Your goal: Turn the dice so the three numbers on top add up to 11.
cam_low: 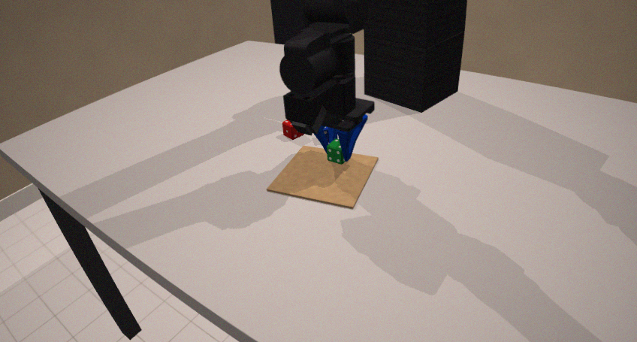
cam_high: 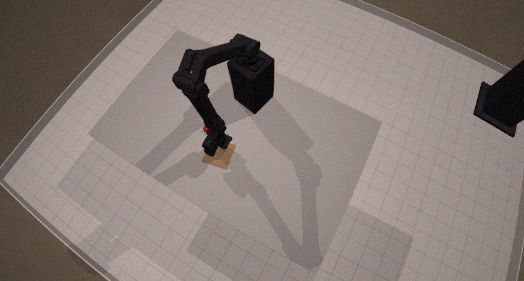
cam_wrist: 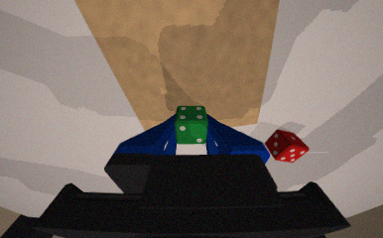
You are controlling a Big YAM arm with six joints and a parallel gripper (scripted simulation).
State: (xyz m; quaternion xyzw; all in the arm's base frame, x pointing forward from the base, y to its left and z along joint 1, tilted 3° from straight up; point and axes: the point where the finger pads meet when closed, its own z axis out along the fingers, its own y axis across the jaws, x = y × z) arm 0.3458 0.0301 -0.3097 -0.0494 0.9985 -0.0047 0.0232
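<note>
Over the near-arm part of one tan mat [cam_high: 221,162] [cam_low: 312,180] [cam_wrist: 218,45], the single pair of jaws [cam_high: 217,146] [cam_low: 338,154] points down, partly open, with its two blue fingers [cam_low: 355,135] closed on one green die [cam_low: 335,152] [cam_wrist: 191,125]. That die appears raised off the mat, its shadow lying apart from it. Four white dots show on one side, and in the wrist view two more show on the neighboring face.

One red die [cam_high: 206,129] [cam_low: 291,130] [cam_wrist: 287,146] is outside the mat, near its edge and apart from the green one. It looks tilted in the wrist view, with five dots on one face; whether it touches the worktop [cam_high: 264,160] [cam_low: 268,258] [cam_wrist: 20,99] cannot be told. Two dice can be made out for certain, and where the third is cannot be told.

The mat lies flat on the worktop. One black arm [cam_high: 191,67] [cam_low: 312,66] reaches out from one black pedestal [cam_high: 254,94] [cam_low: 415,70], bending down toward the mat.
</note>
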